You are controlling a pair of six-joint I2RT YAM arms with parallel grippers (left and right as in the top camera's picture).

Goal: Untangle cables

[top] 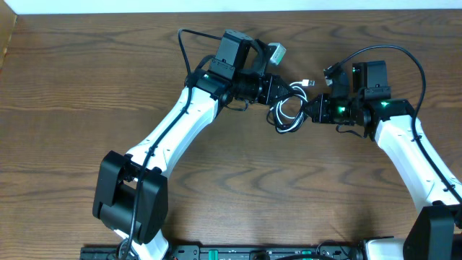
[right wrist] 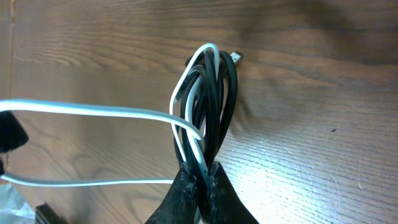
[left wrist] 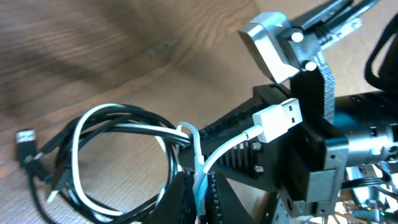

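Note:
A black and a white cable are held wound together in one small coil (top: 287, 113) above the table, between the two arms. My left gripper (left wrist: 200, 186) is shut on the white cable (left wrist: 214, 155) beside the coil, and that cable's white USB plug (left wrist: 278, 119) sticks up past the fingers. The black cable's small plug (left wrist: 25, 138) hangs at the left of the left wrist view. My right gripper (right wrist: 203, 177) is shut on the coil's bundled black and white strands (right wrist: 208, 99). Two white strands (right wrist: 87, 111) run off to the left from there.
The wooden table (top: 86, 87) spreads wide to the left and front. The two arms nearly meet over the coil. The right arm's housing (left wrist: 348, 143) and a grey camera block (left wrist: 273, 38) crowd close to my left gripper. Thick black arm wires (top: 390, 52) arc above.

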